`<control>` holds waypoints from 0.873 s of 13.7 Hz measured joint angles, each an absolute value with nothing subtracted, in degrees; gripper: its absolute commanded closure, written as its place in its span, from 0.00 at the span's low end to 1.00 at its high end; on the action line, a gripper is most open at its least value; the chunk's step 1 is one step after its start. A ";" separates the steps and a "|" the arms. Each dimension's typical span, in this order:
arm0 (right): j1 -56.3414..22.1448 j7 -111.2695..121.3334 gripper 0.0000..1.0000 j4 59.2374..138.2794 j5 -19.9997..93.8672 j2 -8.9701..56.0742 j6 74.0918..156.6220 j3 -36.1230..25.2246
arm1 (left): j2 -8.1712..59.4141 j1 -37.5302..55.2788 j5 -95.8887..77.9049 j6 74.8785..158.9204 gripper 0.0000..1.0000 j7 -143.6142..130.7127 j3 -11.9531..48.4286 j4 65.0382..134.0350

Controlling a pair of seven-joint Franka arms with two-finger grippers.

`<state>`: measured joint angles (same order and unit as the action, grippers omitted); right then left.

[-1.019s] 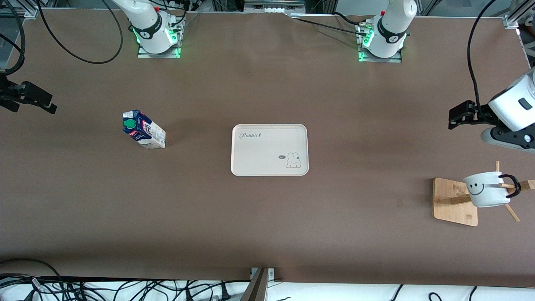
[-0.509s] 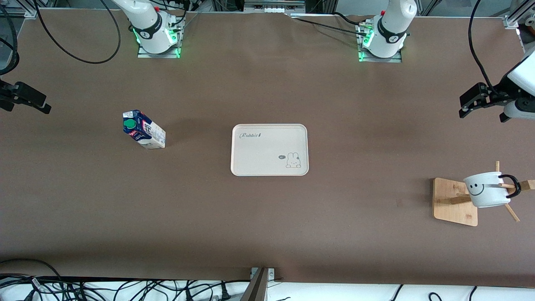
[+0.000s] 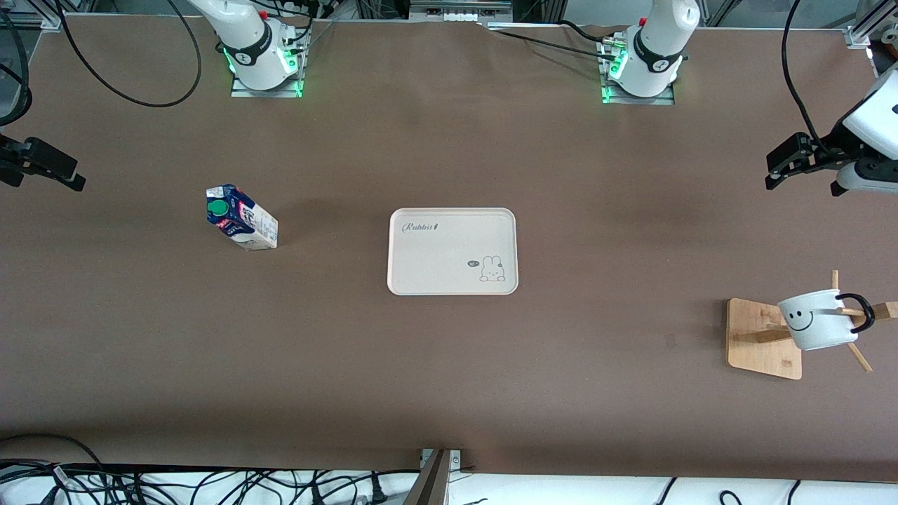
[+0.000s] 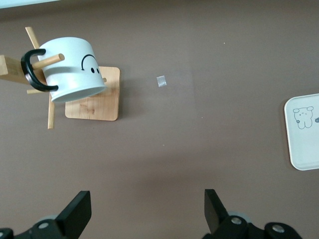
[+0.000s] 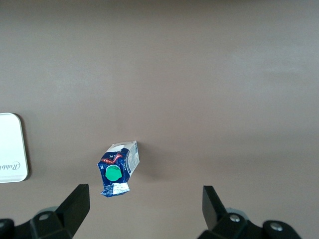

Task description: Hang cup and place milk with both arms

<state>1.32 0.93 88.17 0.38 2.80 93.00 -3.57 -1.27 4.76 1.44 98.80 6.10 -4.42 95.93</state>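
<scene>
The white smiley cup (image 3: 817, 322) hangs by its black loop handle on a peg of the wooden rack (image 3: 761, 337) at the left arm's end of the table; the left wrist view shows the cup (image 4: 72, 74) tilted over the rack's base (image 4: 99, 102). My left gripper (image 3: 774, 170) (image 4: 147, 199) hovers open and holding nothing over bare table, apart from the rack. The milk (image 3: 240, 219) (image 5: 117, 168) stands on the table toward the right arm's end, green cap up. My right gripper (image 3: 76, 175) (image 5: 145, 195) is open over bare table beside the milk, touching nothing.
A cream rabbit-print tray (image 3: 452, 250) (image 4: 304, 132) (image 5: 11, 149) lies at the table's middle with nothing on it. A small pale mark (image 3: 670, 341) (image 4: 161, 81) sits on the table between the tray and the rack. Cables (image 3: 210, 484) run along the table's near edge.
My left gripper has drawn back from the rack toward the table's end and the bases' side, then nearly stopped. The right gripper shifted slightly toward its table end. Cup and milk have not moved.
</scene>
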 measured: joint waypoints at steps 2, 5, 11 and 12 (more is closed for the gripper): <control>1.25 0.93 0.00 88.17 -0.19 2.82 93.00 -3.53 | 0.90 4.76 1.28 98.04 0.00 6.15 -4.20 94.24; 1.22 0.93 0.00 88.17 -0.39 2.85 93.00 -3.52 | 3.17 4.81 1.13 97.88 0.00 6.03 -3.81 93.08; 1.23 0.93 0.00 88.17 -1.68 2.91 93.00 -3.55 | 4.36 4.75 1.13 97.86 0.00 5.92 -3.71 92.19; 1.22 0.93 0.00 88.17 -1.68 2.94 93.01 -3.54 | 4.36 4.72 1.13 97.86 0.00 5.92 -3.71 92.10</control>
